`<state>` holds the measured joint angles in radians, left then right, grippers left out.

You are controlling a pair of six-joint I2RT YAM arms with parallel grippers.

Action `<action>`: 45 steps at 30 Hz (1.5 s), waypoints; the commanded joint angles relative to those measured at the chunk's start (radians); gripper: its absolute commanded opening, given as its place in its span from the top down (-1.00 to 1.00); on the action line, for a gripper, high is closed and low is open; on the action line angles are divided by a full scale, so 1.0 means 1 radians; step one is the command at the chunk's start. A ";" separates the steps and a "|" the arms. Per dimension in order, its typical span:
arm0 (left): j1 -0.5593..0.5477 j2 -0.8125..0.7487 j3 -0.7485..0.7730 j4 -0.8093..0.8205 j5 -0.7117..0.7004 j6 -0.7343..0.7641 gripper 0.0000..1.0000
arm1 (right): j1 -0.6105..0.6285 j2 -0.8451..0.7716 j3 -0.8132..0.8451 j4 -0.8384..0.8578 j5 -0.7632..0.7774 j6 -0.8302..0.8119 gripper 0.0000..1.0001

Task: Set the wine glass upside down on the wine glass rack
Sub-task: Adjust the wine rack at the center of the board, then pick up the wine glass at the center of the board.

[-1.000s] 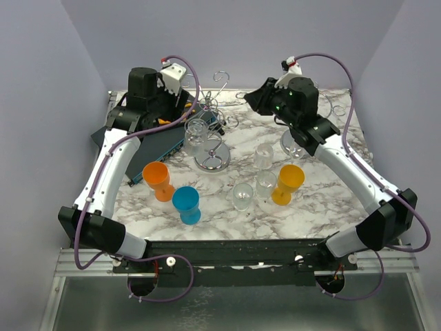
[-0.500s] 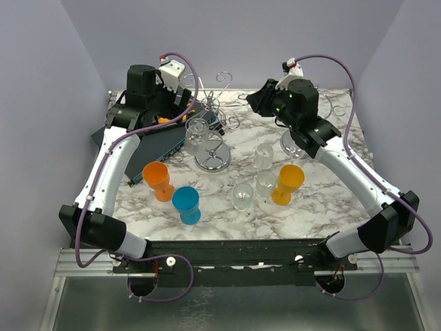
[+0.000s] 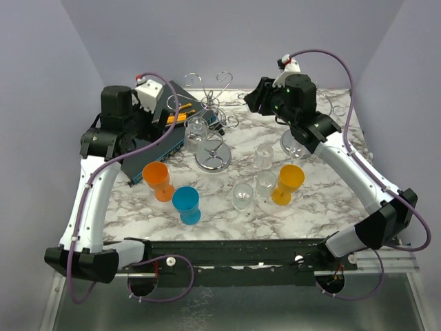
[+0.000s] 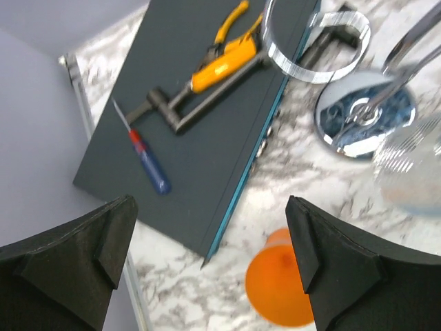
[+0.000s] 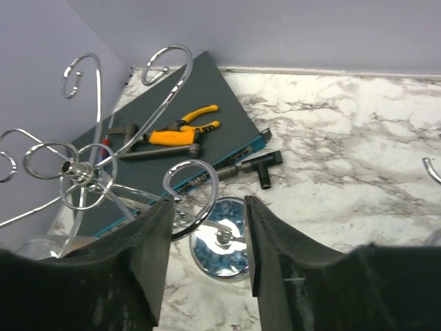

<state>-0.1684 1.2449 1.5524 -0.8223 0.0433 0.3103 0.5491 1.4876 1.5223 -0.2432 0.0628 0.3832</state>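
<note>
Left gripper has pulled back left and off the rack since half a second ago; fingers wide apart, empty. Wine glass stays against the rack's left side, above the base; whether it is hooked on, cannot tell. Right gripper hovers to the right of the rack top, fingers apart, holding nothing. Nearby: dark board with pliers; orange cup, blue cup, yellow cup.
</note>
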 commanded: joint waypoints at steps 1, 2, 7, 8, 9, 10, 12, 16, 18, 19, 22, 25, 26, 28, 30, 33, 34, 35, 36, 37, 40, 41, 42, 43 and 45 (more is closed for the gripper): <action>0.073 -0.084 -0.138 -0.151 0.008 0.061 -0.97 | 0.005 0.023 0.041 -0.087 0.039 -0.050 -0.04; 0.082 -0.100 -0.162 -0.171 0.026 0.068 -0.97 | 0.005 0.024 0.047 -0.086 0.044 -0.051 -0.10; 0.092 -0.149 -0.255 -0.239 0.097 0.072 -0.84 | 0.006 0.035 0.096 -0.099 0.044 -0.069 -0.22; 0.092 -0.151 -0.269 -0.245 0.105 0.068 -0.82 | 0.006 0.036 0.107 -0.101 0.046 -0.073 -0.24; 0.092 -0.153 -0.287 -0.246 0.109 0.064 -0.80 | 0.006 0.038 0.117 -0.106 0.045 -0.078 -0.25; 0.093 -0.152 -0.304 -0.245 0.113 0.063 -0.77 | 0.006 0.041 0.128 -0.112 0.045 -0.081 -0.26; 0.094 -0.152 -0.336 -0.234 0.122 0.063 -0.74 | 0.005 0.041 0.148 -0.121 0.045 -0.087 -0.27; 0.099 -0.156 -0.393 -0.190 0.123 0.062 -0.62 | 0.006 0.029 0.169 -0.136 0.045 -0.095 -0.36; 0.104 -0.160 -0.418 -0.163 0.120 0.067 -0.54 | 0.006 0.019 0.167 -0.141 0.046 -0.098 -0.41; 0.107 -0.162 -0.426 -0.150 0.117 0.069 -0.50 | 0.006 0.014 0.164 -0.144 0.048 -0.099 -0.42; 0.113 -0.163 -0.450 -0.132 0.116 0.079 -0.44 | 0.005 -0.001 0.151 -0.147 0.054 -0.100 -0.45; 0.115 -0.163 -0.479 -0.118 0.114 0.086 -0.39 | 0.006 -0.027 0.131 -0.141 0.055 -0.095 -0.46; 0.117 -0.165 -0.490 -0.109 0.111 0.090 -0.38 | 0.006 -0.035 0.125 -0.137 0.056 -0.094 -0.46; 0.120 -0.174 -0.518 -0.091 0.103 0.091 -0.36 | 0.006 -0.048 0.118 -0.137 0.057 -0.093 -0.46; 0.125 -0.182 -0.544 -0.069 0.099 0.093 -0.29 | 0.006 -0.060 0.118 -0.141 0.057 -0.092 -0.46; 0.133 -0.188 -0.562 -0.061 0.104 0.081 -0.04 | 0.006 -0.074 0.119 -0.147 0.058 -0.094 -0.45; 0.135 -0.189 -0.564 -0.061 0.107 0.075 0.08 | 0.006 -0.081 0.119 -0.148 0.057 -0.094 -0.43; 0.138 -0.192 -0.567 -0.061 0.109 0.072 0.17 | 0.006 -0.085 0.119 -0.148 0.057 -0.094 -0.42; 0.139 -0.197 -0.568 -0.061 0.109 0.069 0.27 | 0.006 -0.088 0.118 -0.150 0.057 -0.093 -0.40; 0.141 -0.201 -0.569 -0.060 0.110 0.070 0.35 | 0.006 -0.089 0.119 -0.151 0.057 -0.095 -0.39; 0.145 -0.208 -0.560 -0.057 0.110 0.072 0.57 | 0.005 -0.092 0.121 -0.154 0.052 -0.094 -0.36; 0.145 -0.209 -0.553 -0.058 0.110 0.070 0.63 | 0.006 -0.093 0.120 -0.154 0.052 -0.092 -0.35; 0.147 -0.211 -0.544 -0.060 0.111 0.068 0.68 | 0.006 -0.096 0.118 -0.153 0.051 -0.093 -0.33; 0.147 -0.214 -0.534 -0.062 0.110 0.066 0.75 | 0.006 -0.101 0.116 -0.151 0.049 -0.090 -0.33; 0.148 -0.222 -0.500 -0.074 0.113 0.065 0.85 | 0.006 -0.105 0.114 -0.150 0.044 -0.088 -0.31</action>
<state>-0.0280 1.0504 0.9909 -0.8986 0.1406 0.3790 0.5491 1.4105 1.6482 -0.3695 0.0971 0.3008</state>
